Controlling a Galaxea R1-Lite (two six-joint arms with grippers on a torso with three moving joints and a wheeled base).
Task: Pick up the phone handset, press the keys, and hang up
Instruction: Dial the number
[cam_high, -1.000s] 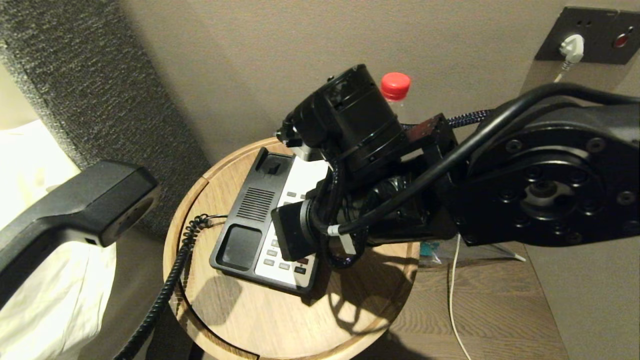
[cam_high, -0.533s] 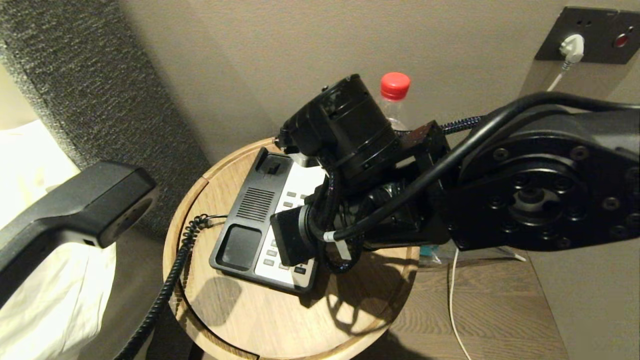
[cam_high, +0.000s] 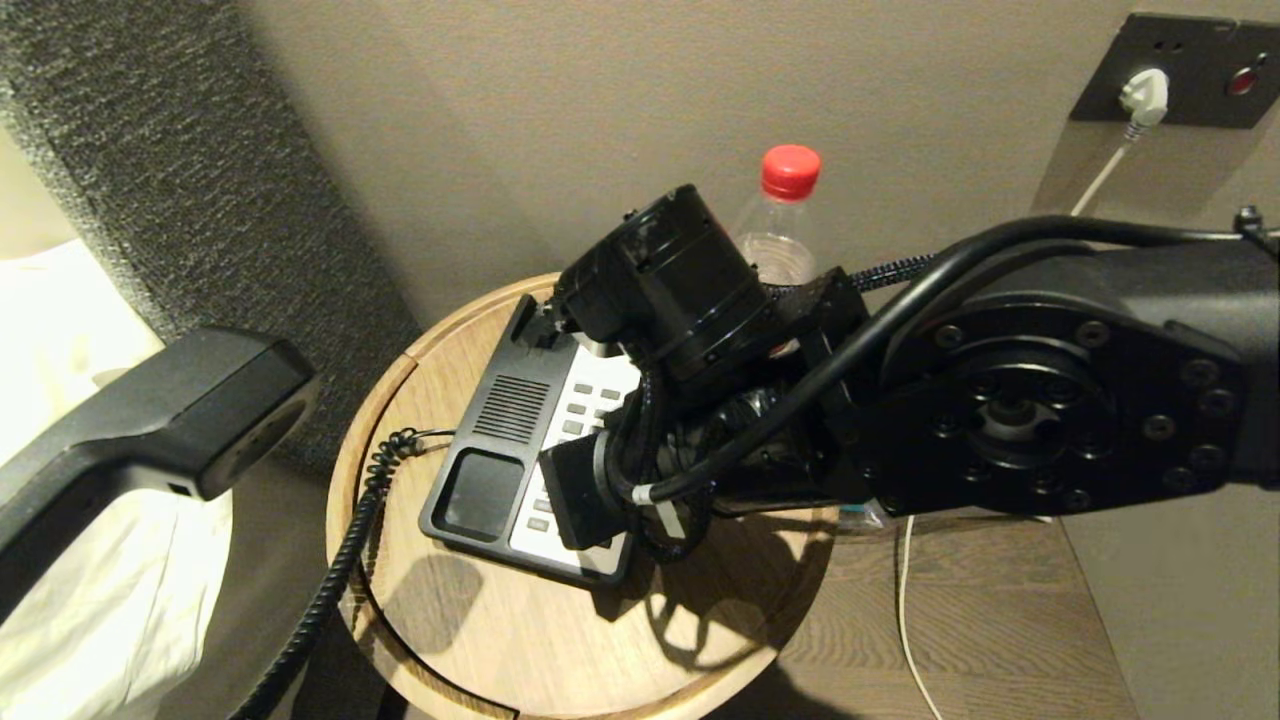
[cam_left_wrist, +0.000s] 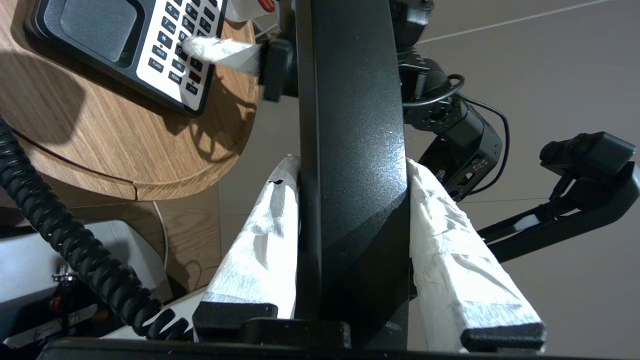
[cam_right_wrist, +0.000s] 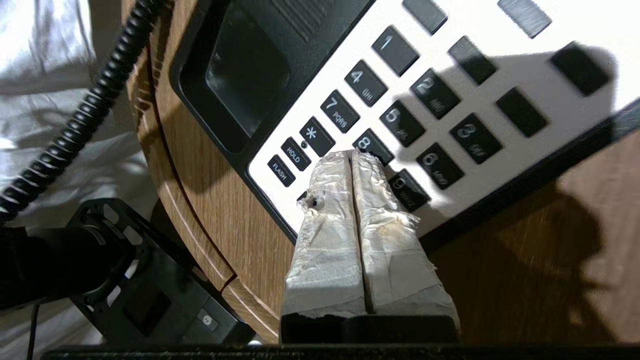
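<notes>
The round wooden table (cam_high: 560, 640) carries the black phone base (cam_high: 490, 440), and the right arm reaches over it. Off to the left of the table, the left claw (cam_left_wrist: 352, 150) pinches the phone handset (cam_high: 150, 420) between its two white-wrapped fingers, the coiled cord (cam_high: 330, 590) hanging down. The right claw (cam_right_wrist: 352, 157), fingers pressed together, has its tips at the keys (cam_right_wrist: 400, 120), by the 8.
</notes>
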